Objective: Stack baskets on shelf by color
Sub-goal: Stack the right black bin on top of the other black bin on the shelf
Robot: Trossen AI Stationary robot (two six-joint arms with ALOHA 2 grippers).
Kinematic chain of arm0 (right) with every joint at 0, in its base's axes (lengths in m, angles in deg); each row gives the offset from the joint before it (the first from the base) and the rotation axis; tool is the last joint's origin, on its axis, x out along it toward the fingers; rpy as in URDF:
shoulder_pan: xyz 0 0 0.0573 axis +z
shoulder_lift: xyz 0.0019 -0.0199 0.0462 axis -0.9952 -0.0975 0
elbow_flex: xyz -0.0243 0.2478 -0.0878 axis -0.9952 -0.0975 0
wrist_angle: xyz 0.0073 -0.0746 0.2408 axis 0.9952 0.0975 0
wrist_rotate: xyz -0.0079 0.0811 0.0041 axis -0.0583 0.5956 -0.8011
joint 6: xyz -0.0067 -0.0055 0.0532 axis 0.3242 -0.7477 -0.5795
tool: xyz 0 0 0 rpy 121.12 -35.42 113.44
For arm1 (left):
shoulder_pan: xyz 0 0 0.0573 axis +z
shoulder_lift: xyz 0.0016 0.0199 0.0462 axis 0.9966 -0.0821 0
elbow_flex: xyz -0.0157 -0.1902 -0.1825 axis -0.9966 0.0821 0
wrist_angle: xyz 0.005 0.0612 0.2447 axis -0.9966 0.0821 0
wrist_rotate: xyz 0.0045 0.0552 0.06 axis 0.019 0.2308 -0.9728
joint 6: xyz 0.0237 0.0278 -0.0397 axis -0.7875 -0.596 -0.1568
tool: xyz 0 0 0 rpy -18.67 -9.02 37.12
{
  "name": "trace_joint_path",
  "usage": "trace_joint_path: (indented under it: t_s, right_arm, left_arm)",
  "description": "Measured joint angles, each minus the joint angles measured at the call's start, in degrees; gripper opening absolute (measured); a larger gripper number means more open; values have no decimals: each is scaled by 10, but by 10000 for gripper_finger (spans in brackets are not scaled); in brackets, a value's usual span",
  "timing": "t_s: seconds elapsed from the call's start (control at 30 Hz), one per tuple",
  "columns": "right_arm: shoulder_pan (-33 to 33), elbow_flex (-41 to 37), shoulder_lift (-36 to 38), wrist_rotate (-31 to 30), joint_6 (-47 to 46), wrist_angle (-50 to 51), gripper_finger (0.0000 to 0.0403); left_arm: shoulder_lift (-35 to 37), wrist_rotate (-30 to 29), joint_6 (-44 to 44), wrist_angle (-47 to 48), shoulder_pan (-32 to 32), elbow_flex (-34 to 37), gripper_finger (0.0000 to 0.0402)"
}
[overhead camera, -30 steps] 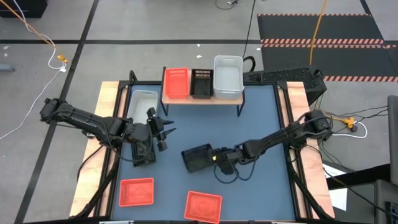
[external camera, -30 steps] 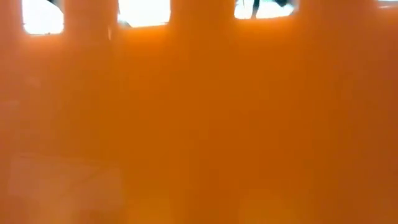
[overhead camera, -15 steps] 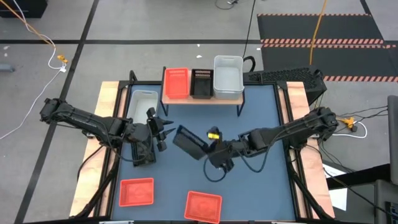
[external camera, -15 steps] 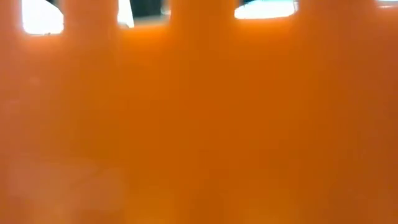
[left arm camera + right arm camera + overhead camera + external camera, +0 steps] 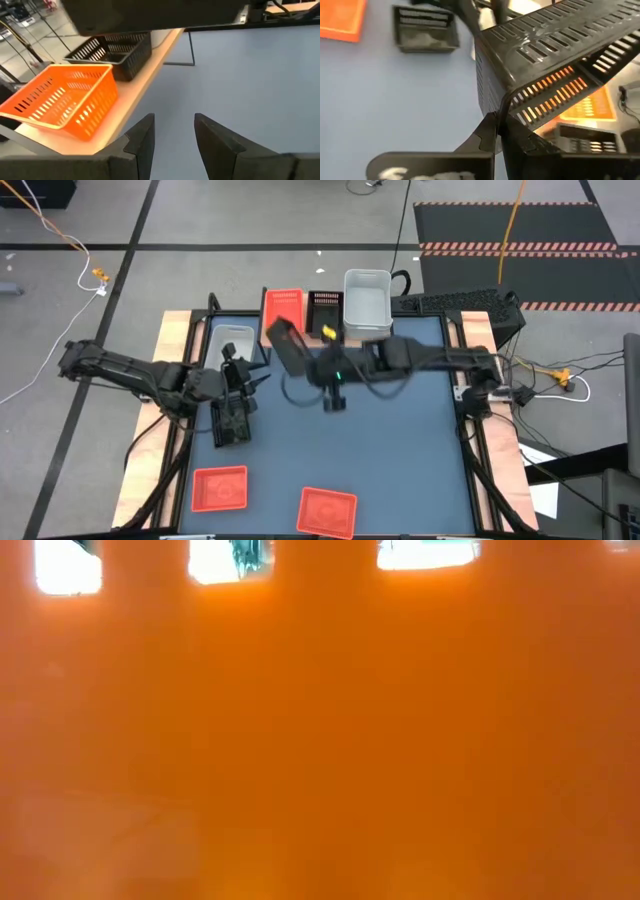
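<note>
The right end effector clamps a black basket, tilted, above the bench, upper centre, beside the shelf. The left end effector waits centre-left, fingers narrowly apart.

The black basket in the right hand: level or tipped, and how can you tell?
Tipped. The black basket hangs slanted, pinched by its wall in the right hand; the high view shows it angled in front of the shelf.
</note>
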Motion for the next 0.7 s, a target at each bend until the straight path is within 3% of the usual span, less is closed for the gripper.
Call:
trace_joint_path:
  t_s: [0.1, 0.23, 0.37, 0.7]
  right_arm:
    - [-40, 64, -31, -23, 24, 15, 2]
    - [-93, 41, -30, -53, 41, 22, 2]
    - [-128, 26, -32, -51, 0, 52, 4]
    - [-63, -7, -28, -13, 15, 44, 5]
  left_arm:
    - [6, 0, -8, 4, 8, 0, 140]
    - [6, 0, -8, 13, 16, 0, 140]
    - [6, 1, -2, 22, 23, 0, 140]
    - [6, 2, 9, 22, 26, 0, 140]
